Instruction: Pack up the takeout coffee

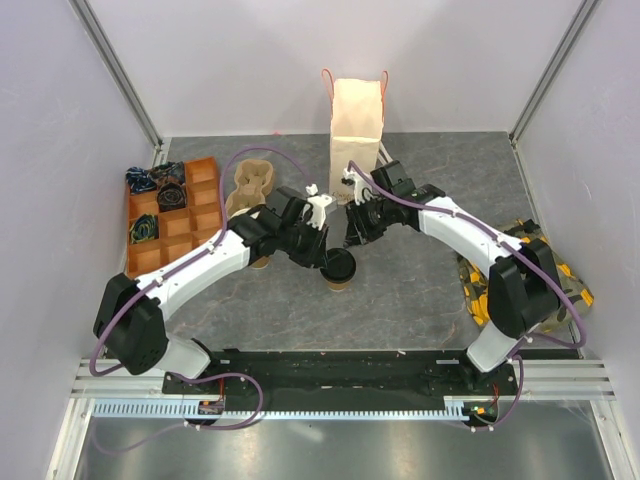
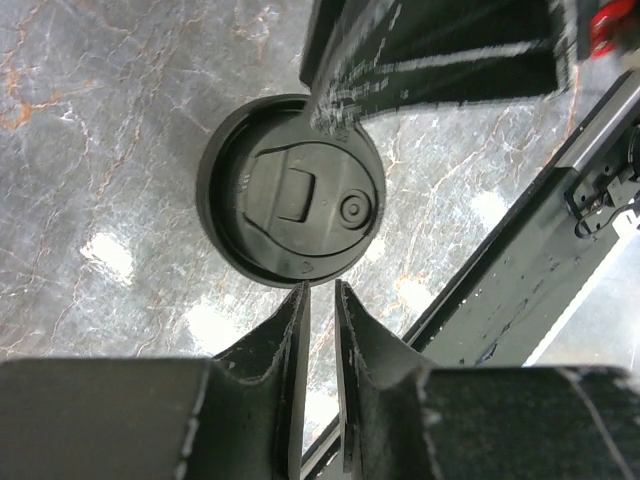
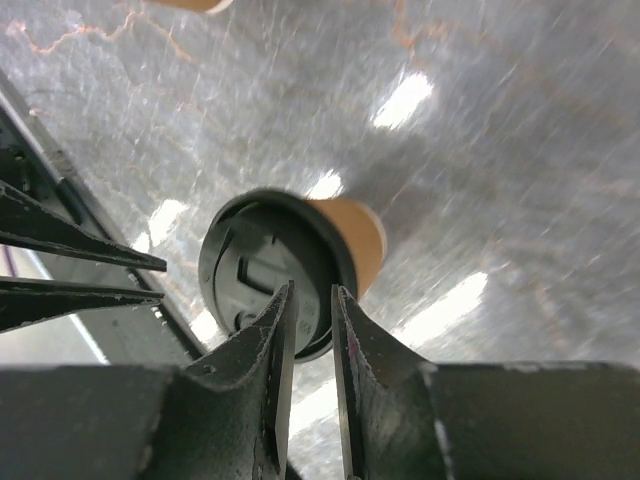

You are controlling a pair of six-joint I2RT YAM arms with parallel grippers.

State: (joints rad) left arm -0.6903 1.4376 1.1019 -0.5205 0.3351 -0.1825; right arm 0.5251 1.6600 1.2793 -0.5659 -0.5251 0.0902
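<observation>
Left pincer [image 2: 320,292] and right pincer [image 3: 312,290] are each open just a crack, holding nothing. The small brown paper cup with a round black plastic lid [image 1: 340,269] stands between them on the grey tabletop [image 1: 420,295].

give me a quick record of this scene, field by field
cup: tan-brown paper cup with round black plastic lid, upright on the grey marbled table
bag: cream paper bag with red handles, upright behind the cup
left fingers: narrow gap, empty, tips at the lid's rim
right fingers: narrow gap, empty, over the lid; contact unclear
packed: not yet
</observation>
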